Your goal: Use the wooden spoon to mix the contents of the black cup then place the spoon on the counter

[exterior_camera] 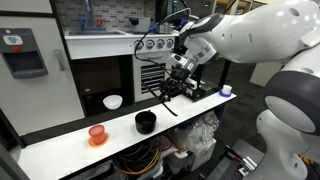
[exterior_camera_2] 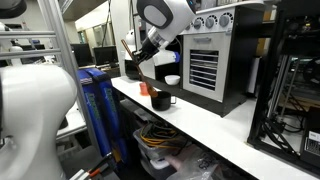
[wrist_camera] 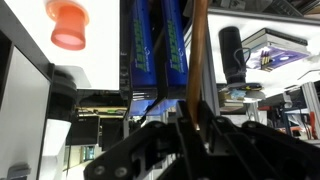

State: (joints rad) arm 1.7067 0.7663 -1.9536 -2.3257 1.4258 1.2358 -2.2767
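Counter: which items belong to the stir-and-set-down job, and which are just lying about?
Job:
- long reddish-brown wooden spoon, held in the shut gripper
- small round black cup
- long white counter

Lying about:
- orange-red translucent cup
- white bowl
- small blue-and-white item at the counter's end

We saw a black cup (exterior_camera: 146,122) on a plain white counter (exterior_camera: 60,140). Beside the black cup stood an orange-red translucent cup (exterior_camera: 97,134), and behind it a white bowl (exterior_camera: 113,102). Near it were a reddish-brown wooden spoon (wrist_camera: 196,60), a black gripper (exterior_camera: 170,93) and a white arm (exterior_camera: 260,35).
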